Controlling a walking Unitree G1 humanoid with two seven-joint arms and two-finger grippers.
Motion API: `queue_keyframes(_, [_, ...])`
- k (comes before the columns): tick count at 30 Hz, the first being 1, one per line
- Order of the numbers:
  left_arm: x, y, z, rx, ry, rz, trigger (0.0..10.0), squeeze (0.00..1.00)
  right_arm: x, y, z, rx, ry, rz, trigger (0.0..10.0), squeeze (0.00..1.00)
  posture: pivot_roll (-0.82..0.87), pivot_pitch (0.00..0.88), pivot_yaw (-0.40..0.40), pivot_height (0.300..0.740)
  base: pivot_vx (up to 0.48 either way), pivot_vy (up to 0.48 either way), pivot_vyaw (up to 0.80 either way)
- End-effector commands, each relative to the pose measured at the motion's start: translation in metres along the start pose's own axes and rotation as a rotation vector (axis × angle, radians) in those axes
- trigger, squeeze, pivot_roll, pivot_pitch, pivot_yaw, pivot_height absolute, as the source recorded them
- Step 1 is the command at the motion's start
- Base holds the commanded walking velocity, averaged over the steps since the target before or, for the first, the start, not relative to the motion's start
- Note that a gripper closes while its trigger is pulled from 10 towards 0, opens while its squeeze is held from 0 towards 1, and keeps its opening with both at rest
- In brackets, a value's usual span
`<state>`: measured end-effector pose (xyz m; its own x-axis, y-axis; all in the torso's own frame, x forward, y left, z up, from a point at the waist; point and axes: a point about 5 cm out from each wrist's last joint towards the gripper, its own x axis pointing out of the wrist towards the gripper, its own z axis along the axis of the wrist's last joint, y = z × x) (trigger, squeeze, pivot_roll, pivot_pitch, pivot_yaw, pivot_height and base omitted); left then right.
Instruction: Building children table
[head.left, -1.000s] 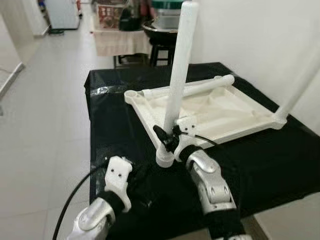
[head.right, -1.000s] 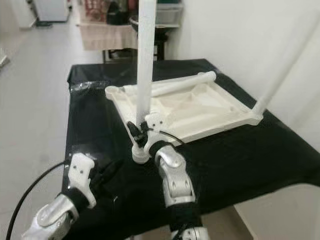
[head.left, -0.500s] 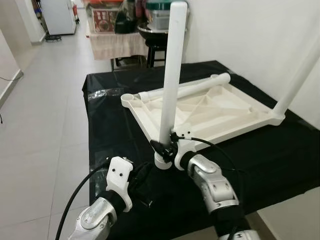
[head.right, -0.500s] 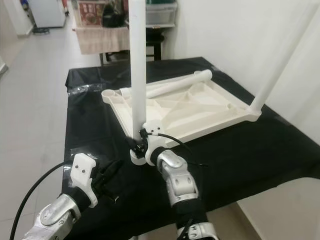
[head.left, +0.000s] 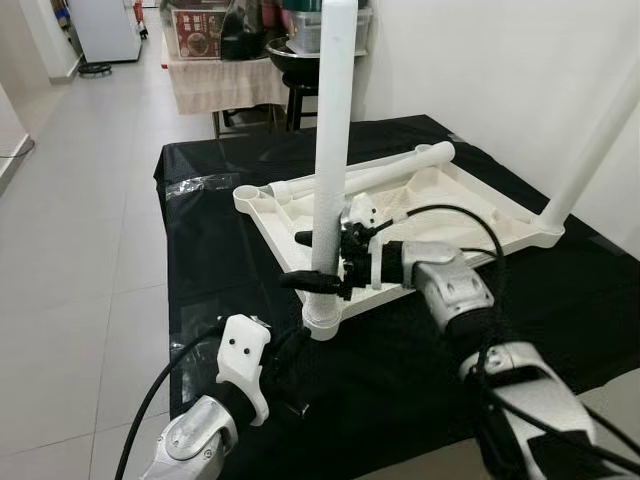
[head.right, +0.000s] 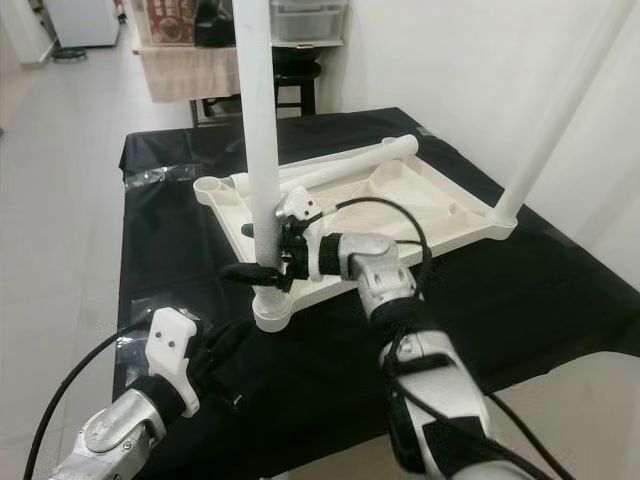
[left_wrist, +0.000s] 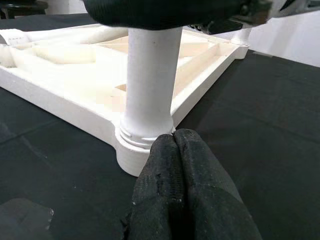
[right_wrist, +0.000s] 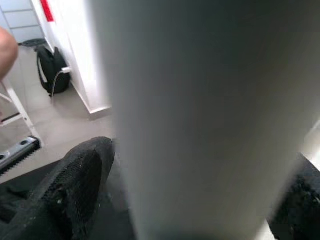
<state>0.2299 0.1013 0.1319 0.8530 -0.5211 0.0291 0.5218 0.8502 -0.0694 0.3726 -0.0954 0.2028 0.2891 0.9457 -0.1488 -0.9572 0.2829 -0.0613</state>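
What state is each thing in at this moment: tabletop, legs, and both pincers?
Tabletop: upside down on the black cloth.
Near leg: upright in its corner socket.
Far leg: standing in its corner.
Loose leg: lying across the tabletop.
Right pincer: open around the near leg.
Left pincer: shut, empty, tips at the near socket.

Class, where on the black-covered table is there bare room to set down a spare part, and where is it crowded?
Bare black cloth lies left of the upturned white plastic tabletop, and along the near right edge. It is crowded at the near corner: the right end effector is open around the upright white leg, the left end effector below.
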Motion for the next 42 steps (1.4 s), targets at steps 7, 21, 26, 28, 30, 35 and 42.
queue_keyframes(7, [-0.001,-0.001,-0.002,-0.005,0.009,0.009,10.0,0.00,0.001,-0.005,-0.005,0.028,0.030,-0.041,0.0,0.00,0.05,0.041,-0.075,0.740,0.000,0.000,0.00])
queue_keyframes(21, [-0.002,-0.001,0.001,-0.011,0.006,0.008,10.0,0.00,-0.032,-0.016,-0.027,0.007,-0.009,-0.273,0.0,0.00,0.03,0.068,-0.063,0.740,0.000,0.000,0.00])
queue_keyframes(26, [-0.002,0.001,0.001,-0.010,0.009,0.005,10.0,0.00,-0.010,0.013,-0.065,0.193,0.013,-0.547,0.0,0.00,0.01,0.077,-0.035,0.740,0.000,0.000,0.00])
queue_keyframes(28, [-0.002,0.002,0.001,-0.008,0.012,-0.001,10.0,0.00,0.001,0.031,-0.072,0.121,0.069,-0.688,0.0,0.00,0.01,0.074,-0.037,0.740,0.000,0.000,0.00])
queue_keyframes(30, [-0.002,0.003,0.000,-0.009,0.014,-0.002,10.0,0.00,0.008,0.038,-0.070,0.125,0.042,-0.784,0.0,0.00,0.00,0.065,-0.031,0.740,0.000,0.000,0.00])
queue_keyframes(35, [0.000,0.005,0.000,-0.008,0.017,-0.001,10.0,0.00,0.017,0.035,-0.075,0.156,0.051,-0.799,0.0,0.00,0.01,0.060,-0.037,0.740,0.000,0.000,0.00])
queue_keyframes(42, [0.001,0.006,0.000,-0.007,0.012,0.010,10.0,0.00,0.017,0.040,-0.072,0.160,0.067,-0.783,0.0,0.00,0.01,0.057,-0.042,0.740,0.000,0.000,0.00])
